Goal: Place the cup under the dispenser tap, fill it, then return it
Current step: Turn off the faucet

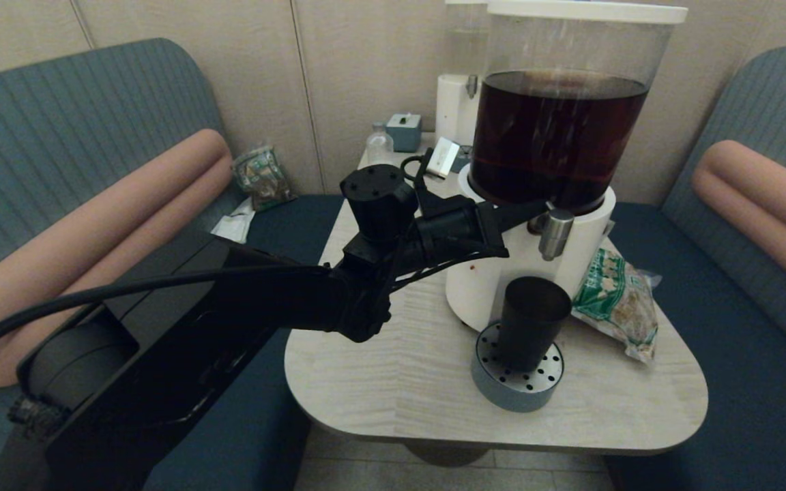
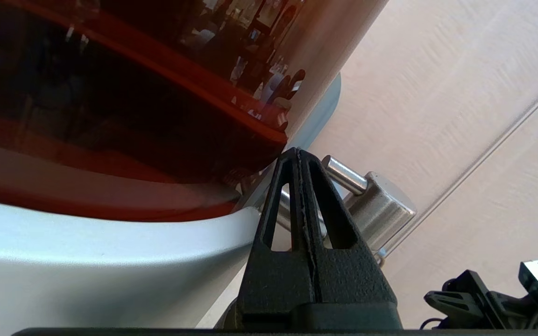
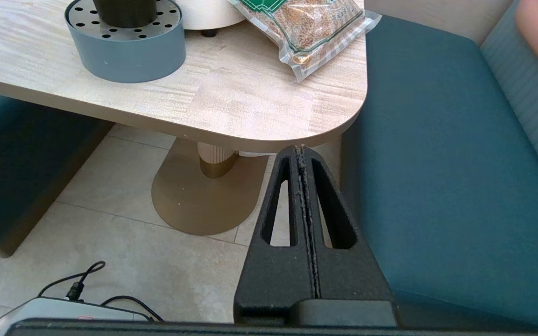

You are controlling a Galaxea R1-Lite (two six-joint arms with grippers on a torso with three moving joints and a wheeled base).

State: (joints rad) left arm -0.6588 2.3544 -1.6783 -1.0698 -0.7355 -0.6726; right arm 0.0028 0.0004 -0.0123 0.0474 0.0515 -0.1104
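The black cup (image 1: pixel 531 322) stands upright on the round blue-grey drip tray (image 1: pixel 516 392), straight below the brushed-silver dispenser tap (image 1: pixel 555 233) of the big white-based dispenser (image 1: pixel 557 136) holding dark brown drink. My left gripper (image 1: pixel 536 206) reaches across from the left, shut and empty, its tip right at the tap's rod beside the tank. In the left wrist view the left gripper (image 2: pixel 299 151) lies against the tap (image 2: pixel 381 207). My right gripper (image 3: pixel 300 149) is shut and empty, parked low off the table's front right corner; the cup's base (image 3: pixel 124 11) shows there on the tray (image 3: pixel 126 51).
A green-printed bag of grain (image 1: pixel 618 300) lies right of the dispenser. A slimmer white dispenser (image 1: pixel 460 95), a small bottle (image 1: pixel 379 144) and a blue-grey box (image 1: pixel 404 129) stand at the table's back. Teal bench seats flank the table (image 1: pixel 379 382).
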